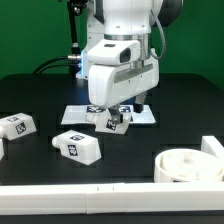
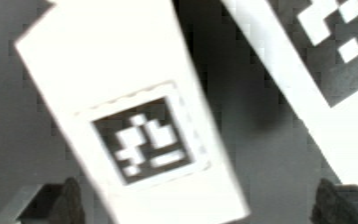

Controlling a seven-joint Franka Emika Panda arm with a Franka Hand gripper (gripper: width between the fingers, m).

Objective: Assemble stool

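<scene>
A white stool leg (image 2: 140, 120) with a black-and-white tag lies tilted between my fingers in the wrist view. The left finger (image 2: 51, 203) and the right finger (image 2: 346, 200) stand apart, with gaps to the leg on both sides. My gripper (image 2: 197, 208) is open. In the exterior view the gripper (image 1: 118, 110) hangs low over this leg (image 1: 112, 122), which lies by the marker board (image 1: 80, 112). Two more legs lie on the black table, one at the exterior view's left (image 1: 20, 126) and one near the middle (image 1: 78, 146). The round white seat (image 1: 190, 165) sits at the front right.
The marker board also shows in the wrist view (image 2: 327, 50), beside the leg. A white rail (image 1: 70, 190) runs along the table's front edge. Green wall and cables stand behind the arm.
</scene>
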